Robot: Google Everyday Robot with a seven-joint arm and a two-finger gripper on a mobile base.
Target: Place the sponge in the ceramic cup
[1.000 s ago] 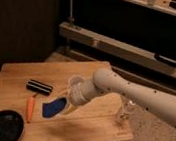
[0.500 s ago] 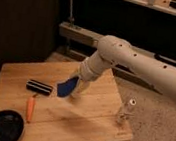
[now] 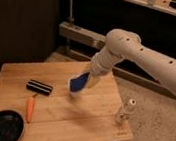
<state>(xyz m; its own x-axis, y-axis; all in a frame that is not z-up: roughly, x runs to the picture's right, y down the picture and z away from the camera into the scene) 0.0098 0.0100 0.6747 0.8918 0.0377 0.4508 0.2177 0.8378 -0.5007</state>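
The bright blue sponge (image 3: 78, 83) hangs in the air above the middle of the wooden table (image 3: 88, 121), tilted on edge. My gripper (image 3: 87, 78) is at the end of the white arm that reaches in from the right, and it is shut on the sponge's upper end. The pale ceramic cup (image 3: 127, 111) stands near the table's middle, lower than the sponge. The sponge partly covers the cup in the view.
A black cylindrical roll (image 3: 39, 86) lies on the table's left part, with an orange carrot (image 3: 30, 109) in front of it. A round black plate (image 3: 2, 127) sits at the front left corner. Dark shelving and a metal rail (image 3: 80, 34) stand behind the table.
The arm has lifted the sponge off the table's left side and carried it up and to the right, toward the middle. The last half second brought only a small shift right.
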